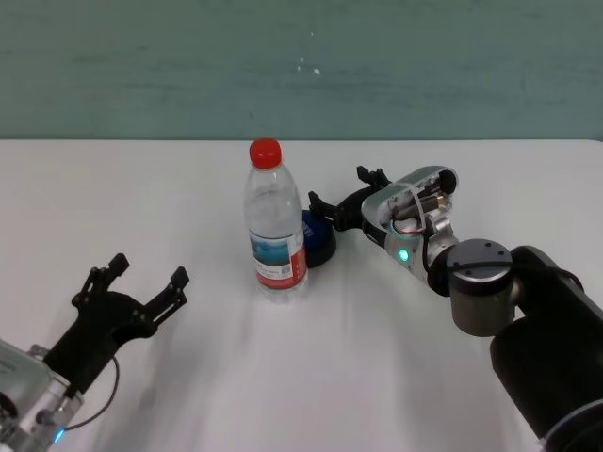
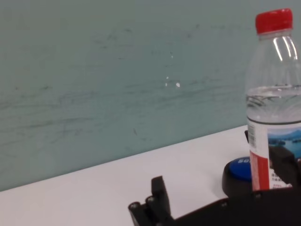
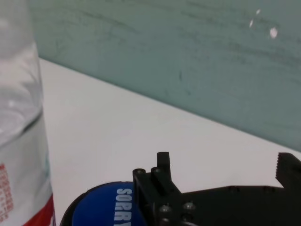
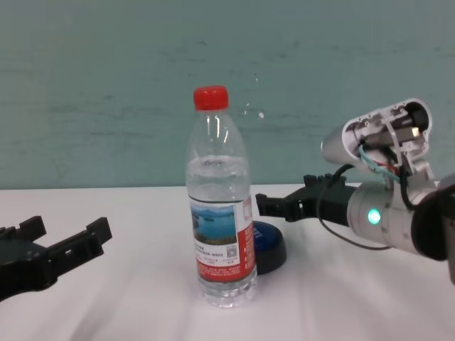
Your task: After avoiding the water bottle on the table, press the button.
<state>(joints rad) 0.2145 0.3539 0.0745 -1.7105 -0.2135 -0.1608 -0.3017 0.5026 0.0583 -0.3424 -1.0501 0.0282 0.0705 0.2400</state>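
One water bottle (image 1: 276, 231) upright, cap up; right gripper (image 1: 345, 201) fingers spread above button (image 1: 317, 240).

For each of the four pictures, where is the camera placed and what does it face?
Head: high, looking down at the table; both arms show, left gripper idle near-left.
Chest: low, level with the water bottle; right gripper over the button.
Left wrist: faces wall and bottle; own fingers show.
Right wrist: above the button; own fingers show.
All four share bottle and button.
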